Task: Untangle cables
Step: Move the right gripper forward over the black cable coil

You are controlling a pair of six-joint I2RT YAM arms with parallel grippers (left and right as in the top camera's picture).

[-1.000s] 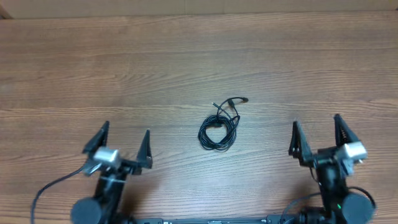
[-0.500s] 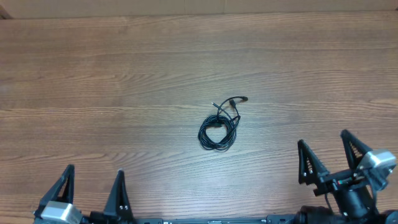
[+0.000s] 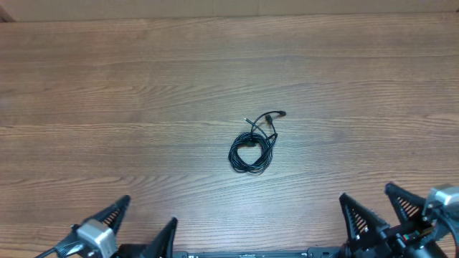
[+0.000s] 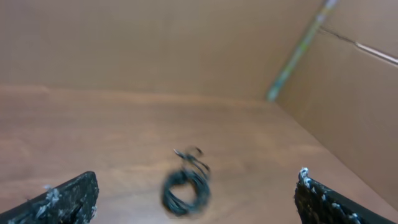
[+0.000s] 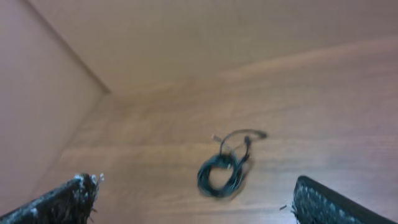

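The cables (image 3: 251, 147) are seen coiled near the middle of the table (image 3: 107, 86). At its near edge the left gripper (image 3: 148, 213) and right gripper (image 3: 366, 193) are spread wide, nothing being gripped.

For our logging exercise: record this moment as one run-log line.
task: untangle, not begun | cables: coiled tangle on table, untouched | left end effector: open, empty | right end effector: open, empty

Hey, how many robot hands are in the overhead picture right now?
2. The left hand is at the bottom-left edge, the right hand at the bottom-right edge, both open, apart from the cables mid-table.
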